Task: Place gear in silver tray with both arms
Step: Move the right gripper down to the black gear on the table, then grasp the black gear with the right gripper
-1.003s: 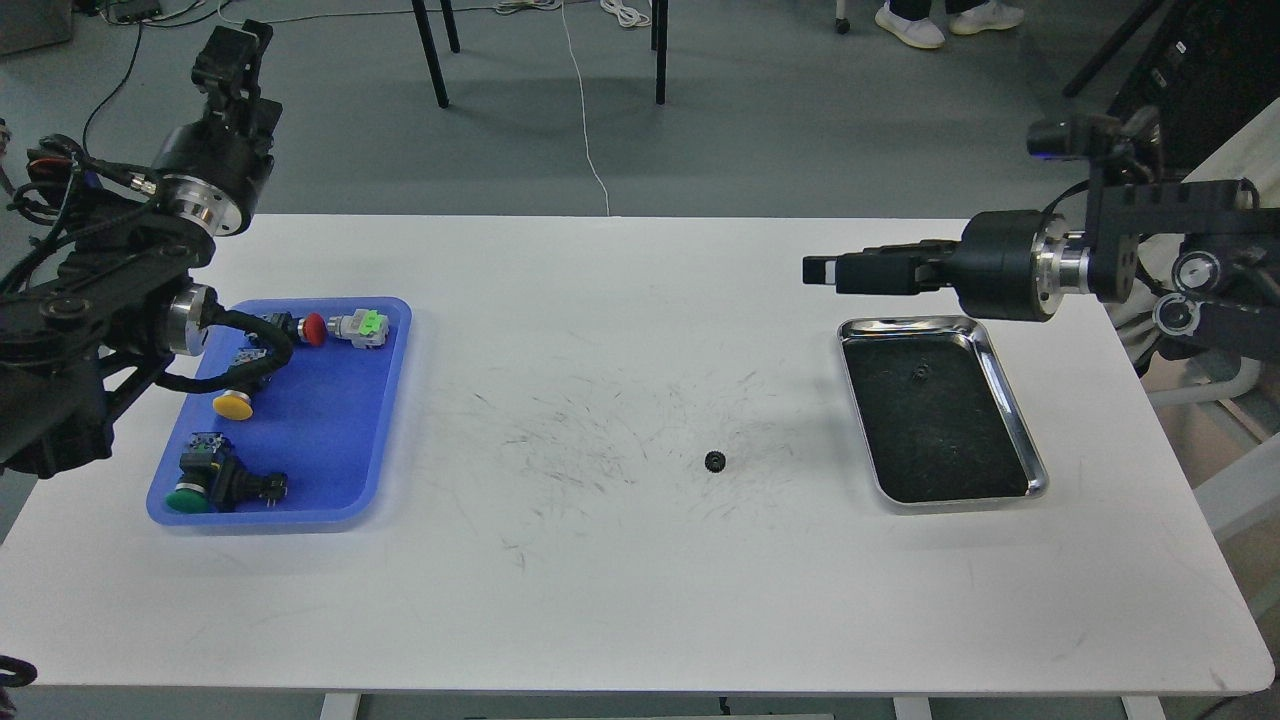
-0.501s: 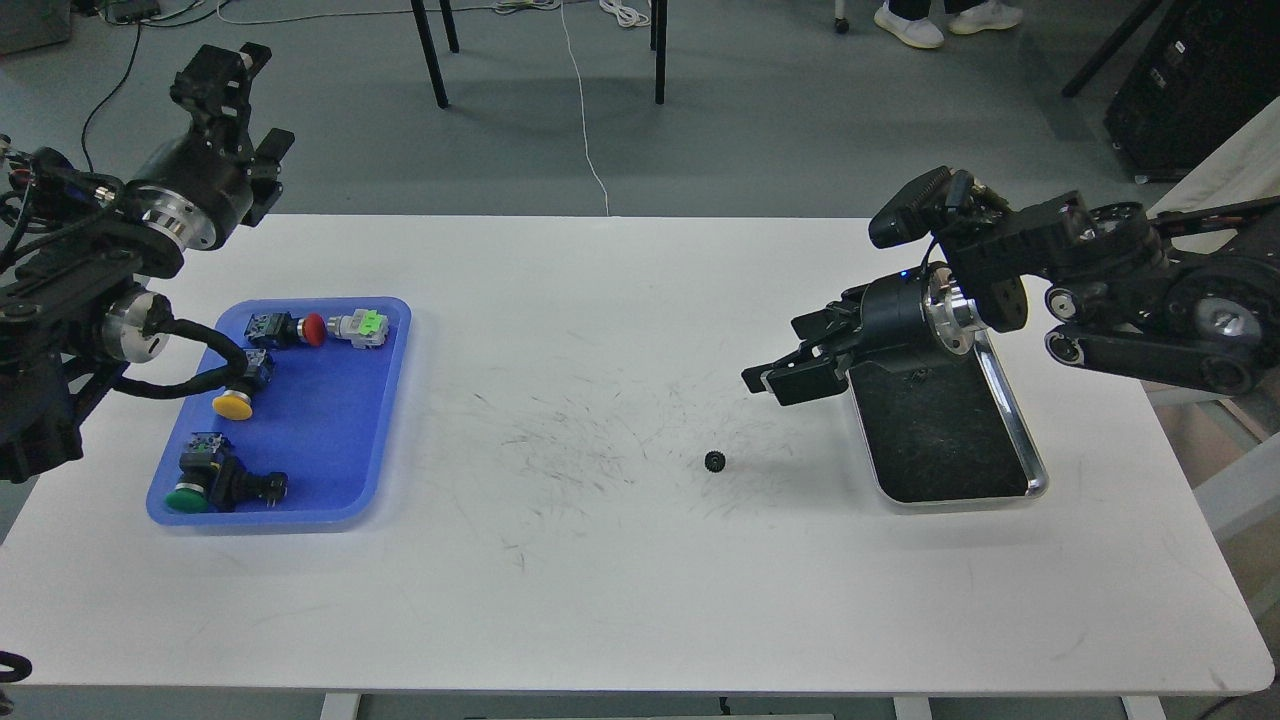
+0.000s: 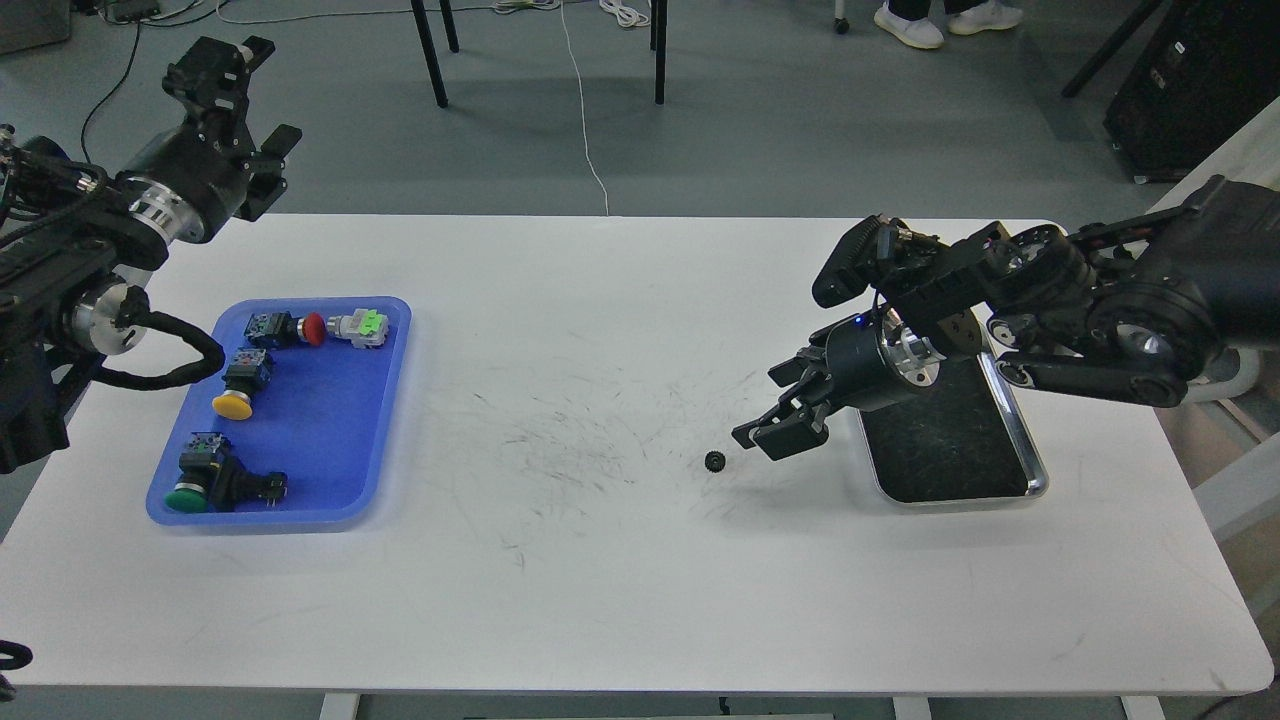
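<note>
A small black gear lies on the white table, left of the silver tray. The tray's dark bottom shows at the right; my right arm covers its far part. My right gripper is open, pointing down and left, its fingertips just right of the gear and well above the table, not touching it. My left gripper is raised at the far left, beyond the table's back edge, pointing up and away; its fingers seem apart and hold nothing.
A blue plastic tray at the left holds several push-button switches with red, yellow and green caps. Chair legs and cables are on the floor behind the table. The table centre is scuffed.
My right arm has swung down and left from above the silver tray until its open gripper is beside the gear. My left arm has shifted slightly outward. The gear has not moved.
</note>
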Tool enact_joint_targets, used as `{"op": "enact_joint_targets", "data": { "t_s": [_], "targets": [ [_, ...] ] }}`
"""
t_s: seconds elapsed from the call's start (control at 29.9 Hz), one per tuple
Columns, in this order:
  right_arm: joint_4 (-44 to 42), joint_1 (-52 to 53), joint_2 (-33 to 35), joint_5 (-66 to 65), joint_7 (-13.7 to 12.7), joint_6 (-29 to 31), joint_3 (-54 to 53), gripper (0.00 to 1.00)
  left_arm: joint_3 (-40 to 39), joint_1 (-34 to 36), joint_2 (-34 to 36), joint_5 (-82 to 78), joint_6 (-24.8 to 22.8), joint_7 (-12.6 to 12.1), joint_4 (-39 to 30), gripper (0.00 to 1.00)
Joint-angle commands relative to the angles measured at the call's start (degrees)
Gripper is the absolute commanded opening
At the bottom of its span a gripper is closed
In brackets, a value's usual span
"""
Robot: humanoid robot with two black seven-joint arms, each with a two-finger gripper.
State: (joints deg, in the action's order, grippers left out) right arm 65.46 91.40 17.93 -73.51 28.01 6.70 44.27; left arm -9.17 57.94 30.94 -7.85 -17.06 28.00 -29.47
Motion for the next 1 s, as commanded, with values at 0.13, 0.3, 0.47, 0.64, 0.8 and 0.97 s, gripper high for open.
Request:
{"op": "enact_joint_targets", "data": {
  "t_s": [0.13, 0.3, 0.47, 0.64, 0.8, 0.97],
  "targets": [
    [-9.29, -4.2, -7.9, 0.29, -0.01, -0.11, 0.29, 0.86, -0.33, -0.02, -0.18, 0.29, 0.18, 0.0, -0.06, 0.97],
    [-11.05, -5.79, -12.12, 0.82, -0.01, -0.19, 0.2, 0.86, -0.41, 0.07, 0.0, 0.29, 0.18, 0.0, -0.06, 0.97],
    [-13.17, -7.81, -14.59, 0.82, -0.01, -0.19, 0.12, 0.86, -0.33, -0.02, 0.35, 0.29, 0.09, 0.0, -0.24, 0.97],
    [-13.52, -8.69, -14.85, 0.65, -0.01, -0.19, 0.82, 0.85, -0.5, -0.11, 0.44, 0.38, 0.18, 0.0, -0.15, 0.97],
    [-15.01, -9.22, -14.85, 0.65, -0.01, -0.19, 1.0, 0.83, -0.5, -0.11, 0.44, 0.38, 0.27, 0.0, -0.24, 0.97],
    [-16.6, -10.54, -14.85, 0.65, -0.01, -0.19, 1.08, 0.83, -0.5, -0.11, 0.44, 0.38, 0.36, 0.0, -0.15, 0.97]
  ]
}}
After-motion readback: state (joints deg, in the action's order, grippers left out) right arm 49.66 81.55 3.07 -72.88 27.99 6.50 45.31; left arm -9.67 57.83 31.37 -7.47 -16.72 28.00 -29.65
